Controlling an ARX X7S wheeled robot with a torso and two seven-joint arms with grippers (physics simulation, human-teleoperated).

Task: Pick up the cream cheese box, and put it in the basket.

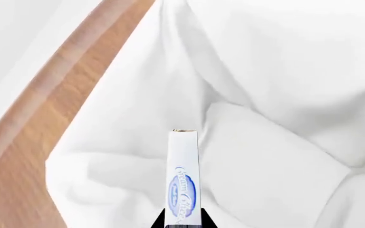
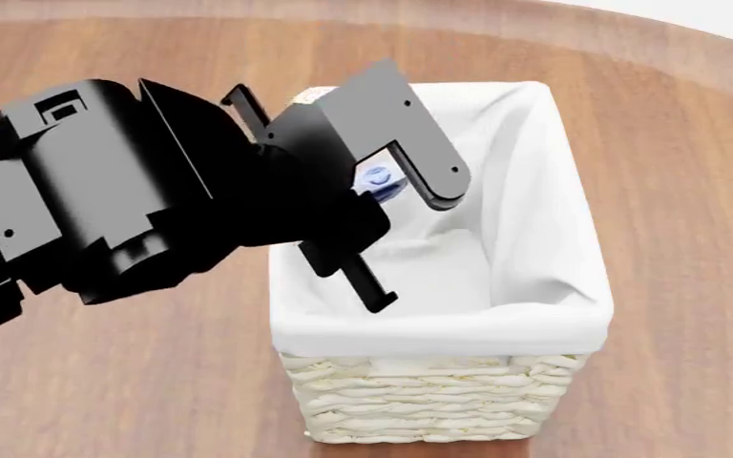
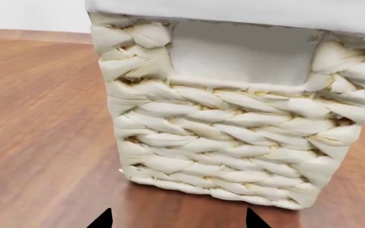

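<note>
The cream cheese box (image 1: 184,178), thin and white with blue print, stands on edge between the fingers of my left gripper (image 1: 182,219), which is shut on it. The box hangs over the white cloth liner inside the basket (image 1: 284,95). In the head view my left gripper (image 2: 386,186) is over the open top of the woven wicker basket (image 2: 430,396), and only a blue-white bit of the box (image 2: 377,177) shows. My right gripper (image 3: 177,222) is open and empty, low over the wooden table, facing the basket's woven wall (image 3: 233,142).
The wooden table (image 2: 672,143) surrounds the basket on all sides. Its edge and a pale floor show in the left wrist view (image 1: 17,47). My black left arm (image 2: 99,200) hides the table to the basket's left.
</note>
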